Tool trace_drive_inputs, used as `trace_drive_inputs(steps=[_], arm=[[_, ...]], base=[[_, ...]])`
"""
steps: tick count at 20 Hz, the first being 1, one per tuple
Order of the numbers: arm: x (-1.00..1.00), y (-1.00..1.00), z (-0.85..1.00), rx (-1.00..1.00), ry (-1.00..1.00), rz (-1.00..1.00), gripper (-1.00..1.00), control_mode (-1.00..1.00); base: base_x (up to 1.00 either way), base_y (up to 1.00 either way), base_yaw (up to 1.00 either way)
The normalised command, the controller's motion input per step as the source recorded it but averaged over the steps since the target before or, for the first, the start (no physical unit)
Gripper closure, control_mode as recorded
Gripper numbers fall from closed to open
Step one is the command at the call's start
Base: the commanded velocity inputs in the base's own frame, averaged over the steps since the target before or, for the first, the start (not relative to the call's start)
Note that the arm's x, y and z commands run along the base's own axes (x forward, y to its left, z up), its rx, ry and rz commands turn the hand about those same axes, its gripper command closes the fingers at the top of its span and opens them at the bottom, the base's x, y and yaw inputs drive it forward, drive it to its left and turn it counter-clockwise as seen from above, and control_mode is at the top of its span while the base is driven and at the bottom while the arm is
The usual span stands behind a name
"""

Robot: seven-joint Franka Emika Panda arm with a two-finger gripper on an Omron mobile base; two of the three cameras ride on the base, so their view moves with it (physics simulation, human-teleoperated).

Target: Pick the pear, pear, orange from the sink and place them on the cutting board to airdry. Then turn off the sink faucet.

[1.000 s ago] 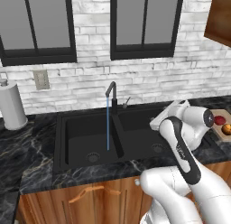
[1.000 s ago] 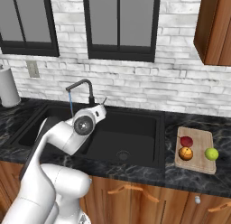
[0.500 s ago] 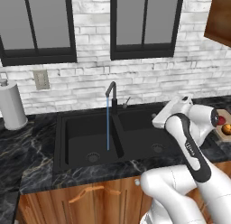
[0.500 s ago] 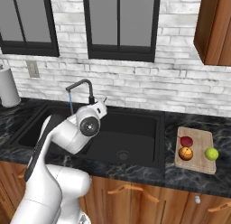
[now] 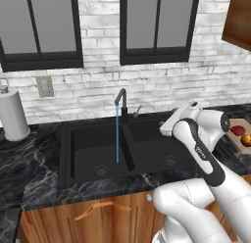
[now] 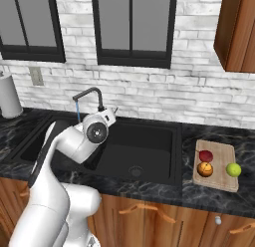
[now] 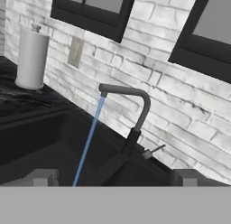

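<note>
Faucet (image 7: pixel 135 114) ahead of open gripper (image 7: pixel 113 177)

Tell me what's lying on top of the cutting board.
On the cutting board lie three fruits: the dark red pear, the orange just in front of it, and the yellow-green pear to the right. In the left base view the arm covers part of the board.

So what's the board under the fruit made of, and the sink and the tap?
The cutting board looks like wood: light tan, matte, with a darker edge. The sink looks like matte black stone or coated metal; its dull, shine-free surface leaves that open. The faucet is probably dark-coated metal, slim and smooth.
</note>
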Motion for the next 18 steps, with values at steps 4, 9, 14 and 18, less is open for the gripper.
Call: trace_drive_inputs(steps=[4, 9, 14, 18], arm=[[0.08, 0.00, 0.00, 0.00, 0.04, 0.09, -1.00, -1.00], [0.00, 0.00, 0.01, 0.00, 0.00, 0.09, -1.00, -1.00], [-0.13, 0.01, 0.00, 0.05, -0.03, 0.02, -1.00, -1.00], [-0.17, 0.07, 0.00, 0.10, -0.05, -0.01, -1.00, -1.00]], base=[[0.00, 0.00, 0.00], [0.00, 0.00, 0.00], [0.00, 0.00, 0.00], [0.00, 0.00, 0.00]])
